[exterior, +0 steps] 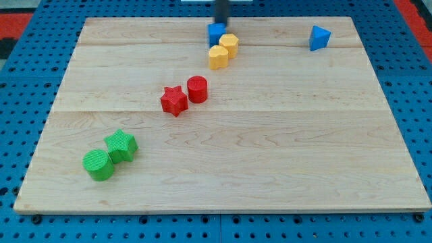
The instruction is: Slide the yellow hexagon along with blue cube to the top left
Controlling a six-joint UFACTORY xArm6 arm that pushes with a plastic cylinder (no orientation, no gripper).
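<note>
The blue cube (215, 34) sits near the view's top centre of the wooden board (270, 155). A yellow hexagon (229, 44) touches its right side. A second yellow block (219, 57), rounded in shape, lies just below them and touches both. My tip (221, 22) is a dark rod coming down from the view's top edge, right at the top edge of the blue cube, seemingly touching it.
A blue triangular block (318, 37) lies at the view's top right. A red star (174, 100) and a red cylinder (197, 89) sit near the middle. A green star (122, 145) and a green cylinder (99, 165) sit at the bottom left.
</note>
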